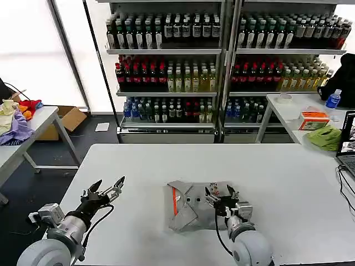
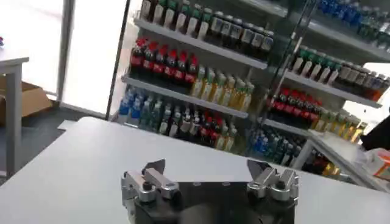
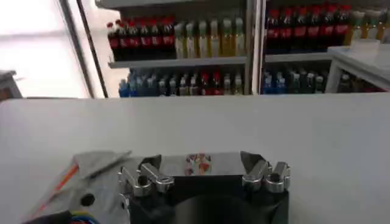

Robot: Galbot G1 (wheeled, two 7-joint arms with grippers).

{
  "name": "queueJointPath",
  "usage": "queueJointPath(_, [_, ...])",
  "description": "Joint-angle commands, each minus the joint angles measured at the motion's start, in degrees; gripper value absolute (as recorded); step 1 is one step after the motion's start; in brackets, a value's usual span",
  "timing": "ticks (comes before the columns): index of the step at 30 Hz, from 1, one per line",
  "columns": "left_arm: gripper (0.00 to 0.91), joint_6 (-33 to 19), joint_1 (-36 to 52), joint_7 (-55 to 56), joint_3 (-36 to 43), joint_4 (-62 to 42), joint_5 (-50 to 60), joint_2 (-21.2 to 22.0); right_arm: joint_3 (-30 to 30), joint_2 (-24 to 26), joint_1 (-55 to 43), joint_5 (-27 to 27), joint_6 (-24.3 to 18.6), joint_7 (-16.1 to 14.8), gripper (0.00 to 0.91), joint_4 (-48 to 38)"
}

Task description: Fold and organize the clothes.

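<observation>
A light grey T-shirt (image 1: 188, 206) lies only partly folded in the middle of the white table (image 1: 277, 177). An orange-red collar stripe (image 1: 174, 200) shows on its left part. My right gripper (image 1: 222, 195) hovers open over the shirt's right side. In the right wrist view the multicoloured chest print (image 3: 198, 163) sits between the spread fingers of the right gripper (image 3: 201, 163), and the stripe (image 3: 61, 179) runs off to one side. My left gripper (image 1: 108, 189) is open over bare table, well left of the shirt. The left wrist view has the left gripper (image 2: 206, 165) holding nothing.
Shelves of drink bottles (image 1: 166, 66) stand behind the table. A side table at the left holds purple, red and yellow fabrics (image 1: 16, 119). At the right are a lime-green cloth (image 1: 326, 136), an orange box (image 1: 314, 118), a laptop (image 1: 348, 144) and a black cable (image 1: 345, 188).
</observation>
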State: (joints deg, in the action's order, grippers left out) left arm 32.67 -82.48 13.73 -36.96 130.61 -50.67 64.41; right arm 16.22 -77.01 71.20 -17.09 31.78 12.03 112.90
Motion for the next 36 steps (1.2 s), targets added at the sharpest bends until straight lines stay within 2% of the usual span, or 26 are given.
queueJointPath(1, [0.907, 0.0, -0.2, 0.0, 1.1, 0.0, 1.0, 1.1, -5.2, -0.7, 0.3, 6.4, 1.3, 3.9, 0.907, -3.2])
queueJointPath(6, [0.907, -0.1, -0.4, -0.1, 1.6, -0.2, 1.5, 1.2, -3.9, 0.5, 1.0, 5.2, 1.4, 4.0, 0.907, -0.6])
queueJointPath(9, [0.907, -0.1, -0.4, -0.3, 1.6, -0.1, 1.5, 1.1, -3.0, 1.8, 1.5, 2.0, 1.5, 5.5, 0.907, -0.3])
queueJointPath(11, [0.907, -0.1, -0.2, -0.3, 1.7, 0.0, 1.5, 1.0, -2.2, 2.3, 2.0, 0.9, 1.4, 5.4, 0.907, -0.1])
queueJointPath(13, [0.907, -0.3, 0.0, -0.4, 1.8, -0.1, 1.6, 1.1, -1.1, 2.5, 2.5, 0.2, 1.0, 4.1, 0.907, 0.6])
queueJointPath(17, [0.907, -1.0, 0.3, -0.7, 2.1, -0.6, 1.9, 1.4, 2.2, 2.6, 3.9, -0.8, -6.3, 0.0, 0.907, 6.0])
queueJointPath(19, [0.907, -1.0, 0.5, -1.0, 2.2, -0.5, 1.9, 1.2, 6.4, 2.9, 5.1, -0.7, -9.7, -3.9, 0.907, 9.5])
queueJointPath(22, [0.907, -1.6, 0.5, -3.1, 2.1, -0.5, 3.5, 0.7, 16.3, 3.8, 9.1, 1.8, -20.2, -13.3, 0.907, 12.7])
queueJointPath(24, [0.907, -3.0, 0.2, -5.9, 1.8, -0.7, 6.2, 0.6, 21.4, 3.8, 11.1, 1.2, -22.7, -16.0, 0.907, 12.7])
queueJointPath(26, [0.907, -4.5, 0.0, -7.3, 1.5, -0.8, 8.9, 0.8, 24.0, 3.8, 12.3, 0.6, -24.8, -16.9, 0.907, 11.8])
queueJointPath(27, [0.907, -5.5, -0.3, -8.4, 1.1, -0.8, 9.7, 1.1, 28.4, 3.4, 13.9, -0.7, -26.8, -17.7, 0.907, 11.2])
queueJointPath(33, [0.907, -7.0, -2.3, -12.6, -0.9, 0.2, 10.6, 3.0, 39.8, 1.1, 18.9, -3.9, -29.1, -20.7, 0.907, 10.0])
queueJointPath(36, [0.907, -7.0, -2.6, -14.0, -1.7, 0.5, 10.8, 4.0, 42.5, -0.2, 18.9, -2.7, -29.3, -22.4, 0.907, 7.6])
